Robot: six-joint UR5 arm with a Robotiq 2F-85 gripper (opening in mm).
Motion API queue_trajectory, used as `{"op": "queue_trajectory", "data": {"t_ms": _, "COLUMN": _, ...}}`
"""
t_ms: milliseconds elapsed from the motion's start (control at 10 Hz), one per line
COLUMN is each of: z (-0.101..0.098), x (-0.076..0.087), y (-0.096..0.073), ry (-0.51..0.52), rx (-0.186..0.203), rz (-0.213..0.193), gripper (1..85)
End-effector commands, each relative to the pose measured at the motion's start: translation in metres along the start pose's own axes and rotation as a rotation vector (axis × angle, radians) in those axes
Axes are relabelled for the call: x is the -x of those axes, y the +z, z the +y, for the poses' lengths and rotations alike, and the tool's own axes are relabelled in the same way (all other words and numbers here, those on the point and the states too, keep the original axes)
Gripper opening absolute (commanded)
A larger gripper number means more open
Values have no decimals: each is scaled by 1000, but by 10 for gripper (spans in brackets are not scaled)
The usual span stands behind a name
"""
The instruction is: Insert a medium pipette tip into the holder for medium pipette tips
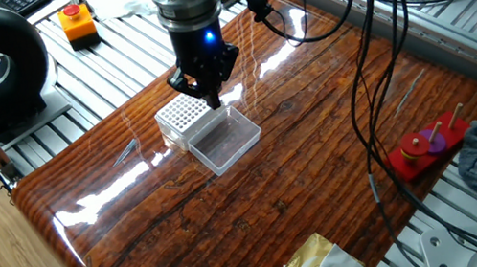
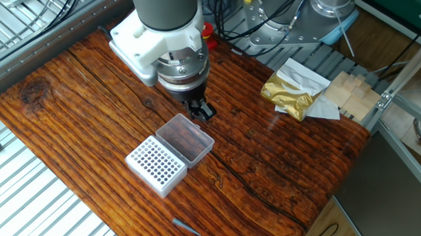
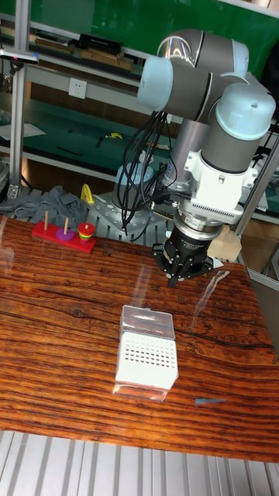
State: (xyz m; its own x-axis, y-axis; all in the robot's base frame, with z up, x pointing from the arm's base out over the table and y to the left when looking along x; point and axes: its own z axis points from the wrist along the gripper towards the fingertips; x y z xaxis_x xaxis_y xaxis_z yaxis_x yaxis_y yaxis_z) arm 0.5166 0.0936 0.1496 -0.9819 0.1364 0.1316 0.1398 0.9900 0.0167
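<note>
A glossy wooden counter (image 2: 279, 171) in a lab, framed by metal rails and hanging cables.
The hand (image 2: 200, 112) is hovering beside the holder for medium pipette tips (image 2: 158, 165), its open lid (image 2: 186, 140) nearest; it is clenched and grasping nothing. A loose pipette tip (image 2: 183, 226) is lying well apart near the counter's edge. Descending here risks striking the lid.
</note>
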Motion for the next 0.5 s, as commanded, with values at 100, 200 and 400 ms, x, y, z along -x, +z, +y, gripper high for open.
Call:
{"op": "queue_trajectory", "data": {"t_ms": 100, "z": 1, "x": 6, "y": -1, "ry": 0, "rx": 1, "rz": -28, "gripper": 10}}
{"op": "queue_trajectory", "data": {"t_ms": 200, "z": 0, "x": 4, "y": -3, "ry": 2, "rx": -4, "rz": -30, "gripper": 10}}
{"op": "queue_trajectory", "data": {"t_ms": 400, "z": -3, "x": 3, "y": -4, "ry": -4, "rx": -16, "rz": -29, "gripper": 10}}
